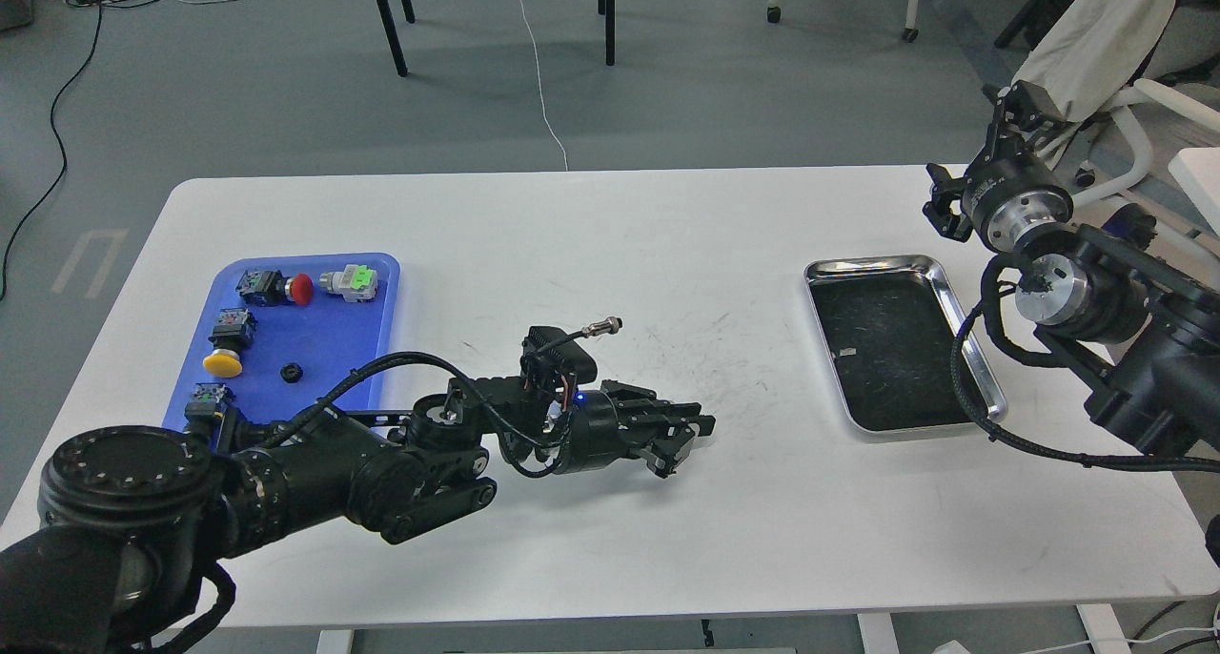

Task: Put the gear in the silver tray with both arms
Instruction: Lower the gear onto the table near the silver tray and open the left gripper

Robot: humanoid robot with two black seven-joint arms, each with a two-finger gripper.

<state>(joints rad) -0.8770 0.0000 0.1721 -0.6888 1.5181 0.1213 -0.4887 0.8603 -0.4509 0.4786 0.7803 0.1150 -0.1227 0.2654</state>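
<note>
**benchrat:** While your left gripper [681, 439] was hanging low over the bare middle of the table [610, 244], I couldn't make out anything between its fingers. They looked close together, pointing right, but they're dark on dark from the head view, so honestly I couldn't tell whether they were shut or pinching something small.

**torque_tom:** So where was the gear?

**benchrat:** Best guess, that little black round thing [291, 373] on the blue tray [376, 296], below the red and yellow buttons. It was too small to call for sure. If that was it, it sat well to the left of the fingers, back behind the wrist, and nothing was touching it. The silver tray [972, 344] was well apart on the other side and held nothing I'd call a gear, only a small pale mark on the dark base.

**torque_tom:** And your right arm?

**benchrat:** Your right gripper [972, 173] was up past the far right corner of the silver tray, seen end-on, so no read on its fingers either.

**torque_tom:** What could've bitten you from there?

**benchrat:** Two things, I reckon. Swinging the left arm back toward the blue tray, the elbow and that cable loop could've swept the buttons. And the gear's small and flat, so a slightly off pinch could've flicked it away. The cable hanging off your right wrist was draped over the silver tray's rim too, so it could've dragged the tray.
</note>
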